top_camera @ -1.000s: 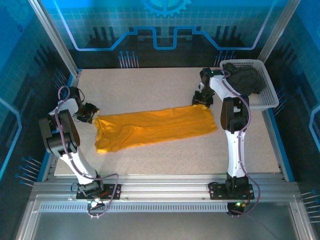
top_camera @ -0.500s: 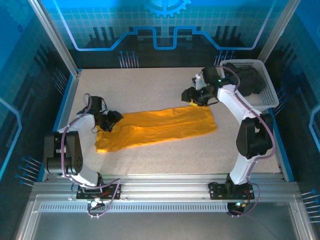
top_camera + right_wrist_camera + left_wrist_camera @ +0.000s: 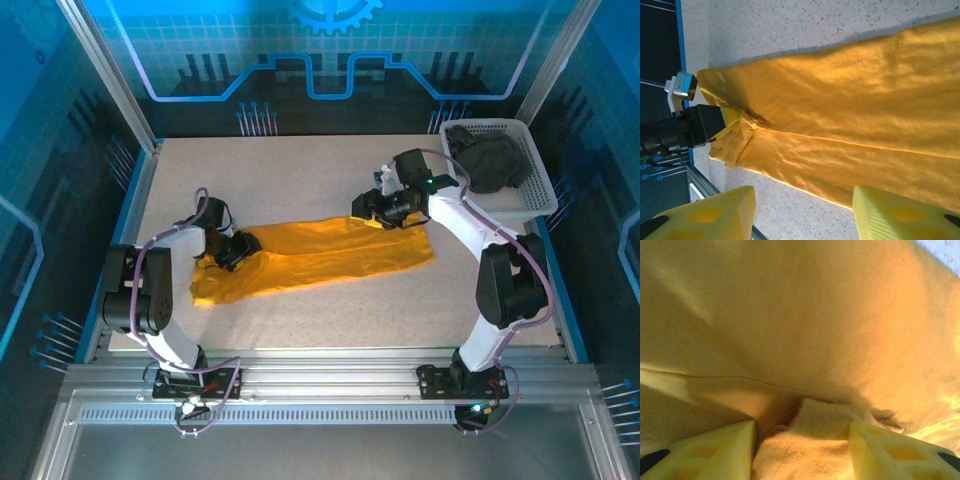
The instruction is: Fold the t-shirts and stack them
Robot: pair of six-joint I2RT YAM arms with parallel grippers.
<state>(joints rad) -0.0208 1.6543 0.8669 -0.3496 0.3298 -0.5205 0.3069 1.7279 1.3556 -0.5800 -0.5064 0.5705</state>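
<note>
Orange shirt (image 3: 320, 252) flat on surface (image 3: 300, 170) — left jaws (image 3: 801, 440) pinching a fold at its left end, right jaws (image 3: 802, 212) part open, empty, above.

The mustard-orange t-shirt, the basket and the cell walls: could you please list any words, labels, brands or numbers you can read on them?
None can be read.
Mustard-orange t-shirt: plain cloth, no print or tag in sight.
White lattice basket and the dark grey t-shirt in it: no lettering.
Blue back wall: gear and line graphics, no words.
Left hand and right hand: no legible markings.
</note>
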